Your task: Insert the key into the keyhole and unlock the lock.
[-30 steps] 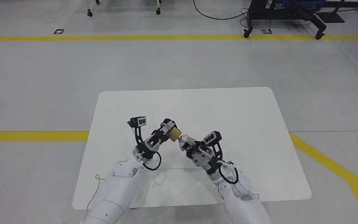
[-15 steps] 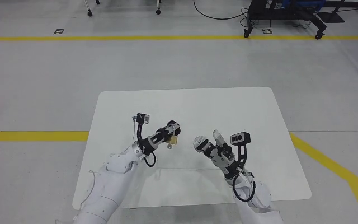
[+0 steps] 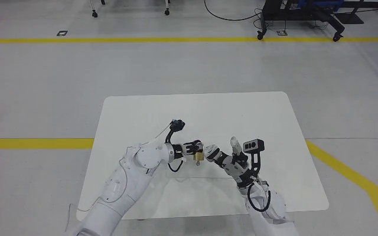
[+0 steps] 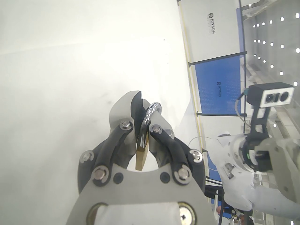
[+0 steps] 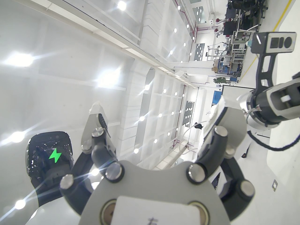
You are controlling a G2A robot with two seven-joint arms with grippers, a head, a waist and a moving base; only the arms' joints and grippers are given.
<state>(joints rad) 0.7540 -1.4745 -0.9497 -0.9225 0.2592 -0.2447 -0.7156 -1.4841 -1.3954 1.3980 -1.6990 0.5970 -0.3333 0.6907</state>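
A small brass padlock [image 3: 198,157] with a silver shackle [image 4: 152,110] is held above the white table [image 3: 266,118], near its front middle. My left gripper [image 3: 193,149] is shut on it, with the shackle between the fingers in the left wrist view. Just to its right, my right gripper [image 3: 222,148] is open and tilted upward. One of its fingertips [image 3: 210,154] is close beside the padlock. In the right wrist view the right gripper [image 5: 157,108] holds nothing between its spread fingers [image 5: 96,118].
The tabletop around both arms is bare white. Yellow floor lines [image 3: 47,143] run on either side of the table. A dark cart base [image 3: 301,17] stands far behind it.
The grippers were together at the padlock. The right one let go and drew back to the right, open. The left one then carried the padlock right and nearer, up beside it.
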